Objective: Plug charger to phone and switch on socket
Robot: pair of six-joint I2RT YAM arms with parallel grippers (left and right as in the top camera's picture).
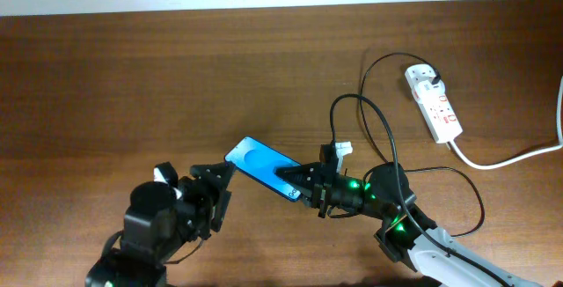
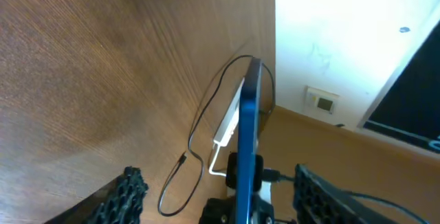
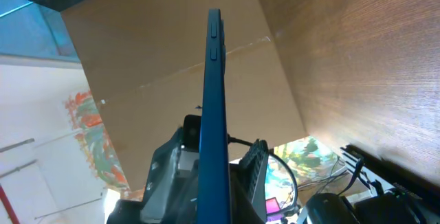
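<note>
The phone [image 1: 259,164] shows its blue screen and lies slantwise between my two grippers. My right gripper [image 1: 295,180] is shut on its right end; in the right wrist view the phone [image 3: 214,80] stands edge-on between the fingers [image 3: 216,138]. My left gripper [image 1: 224,174] is open at the phone's left end. In the left wrist view its fingers [image 2: 216,174] stand wide apart on either side of the phone's edge [image 2: 249,107]. The white socket [image 1: 435,104] lies at the far right with a black plug [image 1: 436,78] in it. The thin black charger cable [image 1: 387,57] runs left from there. A small connector tip [image 2: 182,159] lies loose on the table.
The socket's thick white cord [image 1: 501,159] runs off the right edge. A thicker black robot cable [image 1: 356,99] arcs over my right arm. The table's far edge [image 1: 264,10] runs along the top. A brown board [image 3: 172,52] stands beyond the phone in the right wrist view.
</note>
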